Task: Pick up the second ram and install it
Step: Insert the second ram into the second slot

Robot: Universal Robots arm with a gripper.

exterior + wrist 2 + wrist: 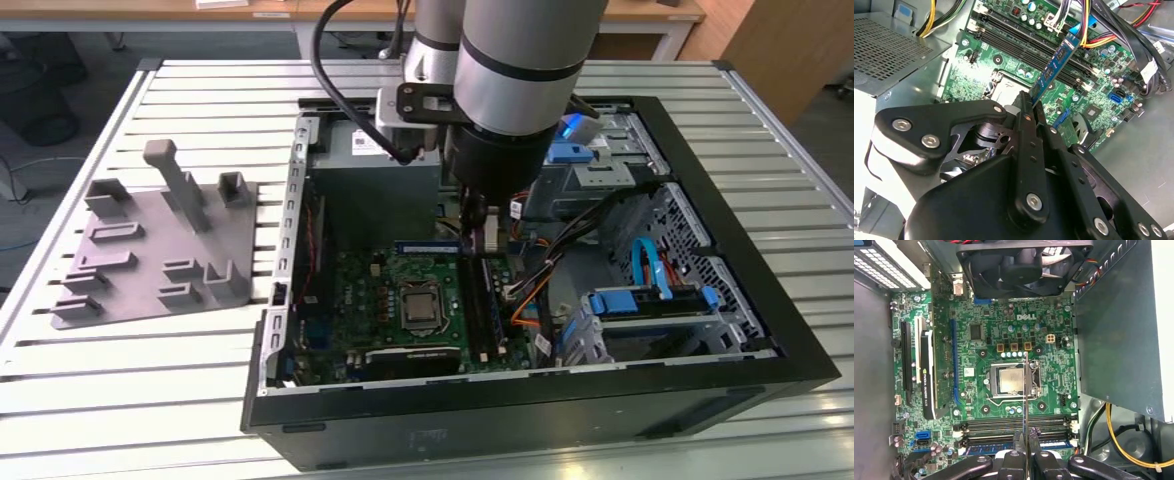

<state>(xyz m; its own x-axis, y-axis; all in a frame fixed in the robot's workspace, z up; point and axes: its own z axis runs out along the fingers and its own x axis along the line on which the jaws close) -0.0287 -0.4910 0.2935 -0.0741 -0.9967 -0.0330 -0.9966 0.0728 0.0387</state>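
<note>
My gripper (474, 240) reaches down into the open computer case (747, 330) and is shut on the middle of the second ram (430, 245). This thin blue stick juts from the fingertips toward the exterior view's left. It hangs above the green motherboard (360, 290), crosswise to the long black slots (483, 310). In the first wrist view the second ram (1025, 390) shows edge-on, rising from the gripper (1025, 437) over the slots (1004, 425) and the processor. In the second wrist view its blue face (1054, 67) with black chips runs out from the gripper (1031, 102). Another blue stick (984, 448) sits in the slot nearest the gripper.
The grey power supply box (374, 185) stands close beside the held stick. A black fan (1019, 265) and a black card (926, 375) border the board. Loose cables (561, 260) and blue drive brackets (654, 300) fill the case's right. A grey holder tray (160, 250) lies outside on the slatted table.
</note>
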